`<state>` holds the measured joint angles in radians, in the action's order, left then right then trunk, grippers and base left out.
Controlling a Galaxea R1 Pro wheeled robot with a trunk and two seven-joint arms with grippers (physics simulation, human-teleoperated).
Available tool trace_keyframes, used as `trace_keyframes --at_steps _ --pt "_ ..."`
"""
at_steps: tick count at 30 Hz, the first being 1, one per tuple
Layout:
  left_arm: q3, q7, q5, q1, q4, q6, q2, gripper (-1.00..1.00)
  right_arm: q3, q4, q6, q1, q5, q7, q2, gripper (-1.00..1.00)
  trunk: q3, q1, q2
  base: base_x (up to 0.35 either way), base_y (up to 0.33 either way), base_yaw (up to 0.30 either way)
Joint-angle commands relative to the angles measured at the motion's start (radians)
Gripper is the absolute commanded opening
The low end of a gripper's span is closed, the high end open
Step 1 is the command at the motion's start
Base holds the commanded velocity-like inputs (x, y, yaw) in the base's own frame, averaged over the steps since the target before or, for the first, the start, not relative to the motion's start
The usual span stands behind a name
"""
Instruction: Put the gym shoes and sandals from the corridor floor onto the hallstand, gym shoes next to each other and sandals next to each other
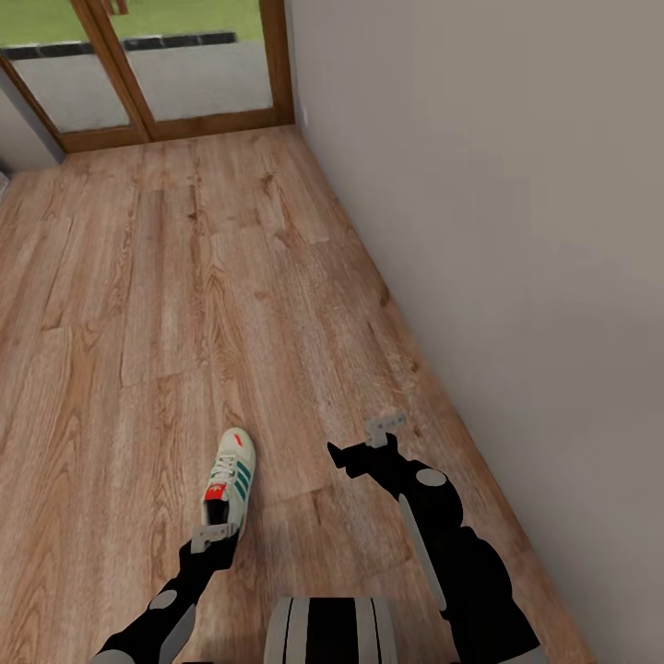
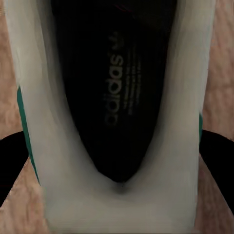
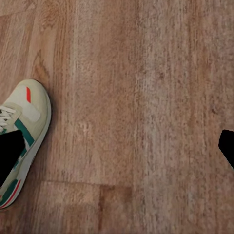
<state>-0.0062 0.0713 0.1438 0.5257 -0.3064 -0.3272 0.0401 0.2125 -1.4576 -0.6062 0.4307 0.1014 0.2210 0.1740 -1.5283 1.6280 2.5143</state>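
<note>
One gym shoe (image 1: 231, 478) sits flat on the wood floor (image 1: 166, 304), close to the robot and a bit to the left, with its toe pointing away toward the far door. It is white with green stripes on the side and a red patch on the tongue. The left gripper (image 1: 214, 538) is down at the heel end of the shoe. From the left wrist camera you look straight into the shoe (image 2: 117, 97): there is nothing in it, just a dark insole with pale letters, and a black finger (image 2: 12, 163) shows on each side of the white heel. The jaws sit on either side of the heel, but I cannot tell if they are squeezing it. The right gripper (image 1: 369, 449) hangs above bare floor to the right of the shoe, with its jaws wide apart and nothing in them. The floor is light brown planks. A plain grey wall (image 1: 516, 231) runs along the right side. At the far end is a glass door (image 1: 175, 74) with a brown wood frame.
</note>
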Motion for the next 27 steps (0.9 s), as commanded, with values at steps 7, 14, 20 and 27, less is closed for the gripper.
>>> trace_keyframes --at_steps 7,14,20,27 --pt "0.0 0.007 0.01 0.001 0.0 -0.003 0.001 -1.0 -0.001 -0.001 -0.004 0.0 0.011 0.008 0.0 1.0 -0.001 0.0 0.0 0.0 0.0 0.0" --pt "0.001 0.007 0.01 0.0 0.0 -0.003 0.001 -1.0 0.0 -0.001 -0.004 0.0 0.011 0.008 0.0 1.0 -0.001 0.0 0.0 0.0 0.0 0.0" --pt "0.002 0.007 0.01 0.0 0.0 -0.003 0.001 -1.0 0.001 -0.001 -0.004 0.0 0.011 0.008 0.0 1.0 -0.001 0.0 0.0 0.0 0.0 0.0" --pt "0.002 0.007 0.01 0.0 -0.001 -0.003 0.001 -1.0 0.002 -0.001 -0.004 0.0 0.011 0.008 0.0 1.0 -0.001 0.0 0.0 0.0 0.0 0.0"
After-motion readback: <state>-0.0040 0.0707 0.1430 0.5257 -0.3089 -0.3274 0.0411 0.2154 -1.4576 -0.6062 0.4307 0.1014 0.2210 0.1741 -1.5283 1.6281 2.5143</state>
